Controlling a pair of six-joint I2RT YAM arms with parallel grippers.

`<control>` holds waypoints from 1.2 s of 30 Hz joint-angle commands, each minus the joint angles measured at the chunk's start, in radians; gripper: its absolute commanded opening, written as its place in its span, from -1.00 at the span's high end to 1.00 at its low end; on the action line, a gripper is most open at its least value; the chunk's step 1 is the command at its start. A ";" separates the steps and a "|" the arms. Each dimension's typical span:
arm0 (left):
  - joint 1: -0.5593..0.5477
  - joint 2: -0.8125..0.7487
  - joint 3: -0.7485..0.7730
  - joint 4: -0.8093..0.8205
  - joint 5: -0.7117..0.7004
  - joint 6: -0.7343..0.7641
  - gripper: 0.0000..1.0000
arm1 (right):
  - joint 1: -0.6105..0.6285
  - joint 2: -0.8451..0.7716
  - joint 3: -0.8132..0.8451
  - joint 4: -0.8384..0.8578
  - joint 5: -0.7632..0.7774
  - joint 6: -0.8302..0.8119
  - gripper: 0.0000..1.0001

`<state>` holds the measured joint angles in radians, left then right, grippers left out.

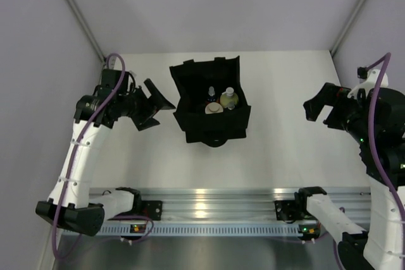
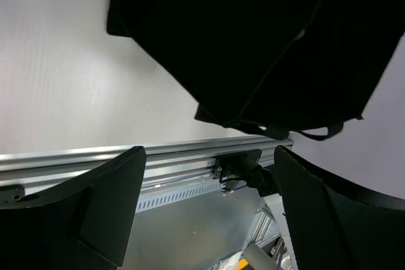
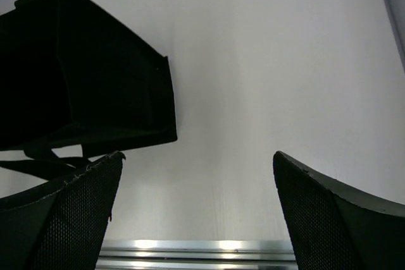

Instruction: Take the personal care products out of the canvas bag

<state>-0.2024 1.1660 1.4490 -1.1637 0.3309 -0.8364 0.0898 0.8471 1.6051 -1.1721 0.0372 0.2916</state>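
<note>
Boxy black fabric tote bag (image 1: 212, 123), standing mid-bench nearer the far edge, holds the small capped bottles (image 1: 229, 98), none yet removed; left gripper (image 1: 158, 110) and right gripper (image 1: 320, 113) flank it, wide open, empty.

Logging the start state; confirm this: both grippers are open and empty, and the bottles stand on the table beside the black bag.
Not the bottles: the top external view shows them inside the black bag, not beside it. Left gripper and right gripper are open and empty.
</note>
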 commanded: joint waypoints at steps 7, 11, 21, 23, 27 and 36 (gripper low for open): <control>-0.204 0.037 0.027 0.187 -0.070 -0.162 -0.66 | 0.002 0.015 -0.027 0.042 -0.165 0.026 -0.99; -0.256 0.037 -0.051 0.185 -0.245 -0.242 -0.52 | 0.002 0.009 -0.016 0.040 -0.169 0.030 -0.99; -0.376 0.080 -0.085 0.211 -0.378 -0.285 -0.36 | 0.002 -0.014 -0.024 0.048 -0.266 0.049 -0.99; -0.394 0.074 -0.096 0.216 -0.395 -0.293 -0.29 | 0.001 -0.014 -0.024 0.061 -0.295 0.057 -0.99; -0.416 0.067 -0.105 0.233 -0.388 -0.306 0.29 | 0.001 0.001 -0.005 0.086 -0.338 0.064 -0.96; -0.568 0.124 -0.239 0.325 -0.389 -0.354 1.00 | 0.021 0.075 -0.025 0.170 -0.471 0.112 -0.65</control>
<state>-0.7288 1.2503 1.2675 -0.9043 -0.0849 -1.1519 0.0956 0.8974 1.5715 -1.1000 -0.3767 0.3794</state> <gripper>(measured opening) 0.048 0.838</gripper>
